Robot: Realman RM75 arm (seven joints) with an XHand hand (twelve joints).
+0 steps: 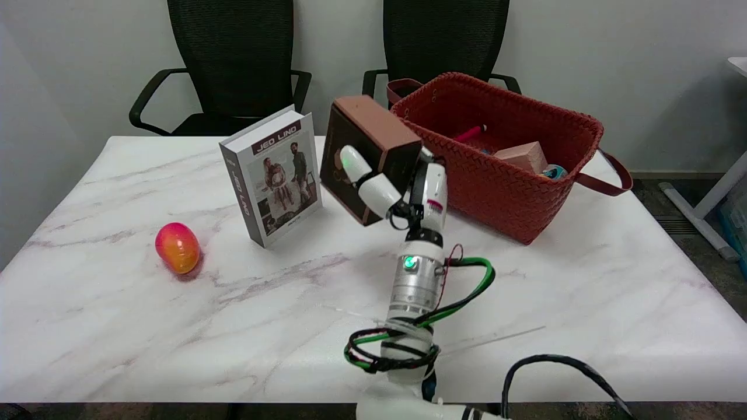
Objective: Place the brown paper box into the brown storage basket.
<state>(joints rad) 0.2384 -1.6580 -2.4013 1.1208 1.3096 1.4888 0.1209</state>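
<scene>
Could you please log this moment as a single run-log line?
right hand: grips box | box: lifted, tilted, left of basket | basket: holds other items, box not yet in | book, egg: on table

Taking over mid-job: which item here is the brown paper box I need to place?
Start at the brown basket on the table's far right. Just left of its rim, the robot hand holds the brown paper box tilted; unlike the upright book beside it, it's plain dark brown.

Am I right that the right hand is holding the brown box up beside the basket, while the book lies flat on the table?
Not quite: the head view shows the book standing upright. The right hand does hold the brown box beside the basket.
</scene>
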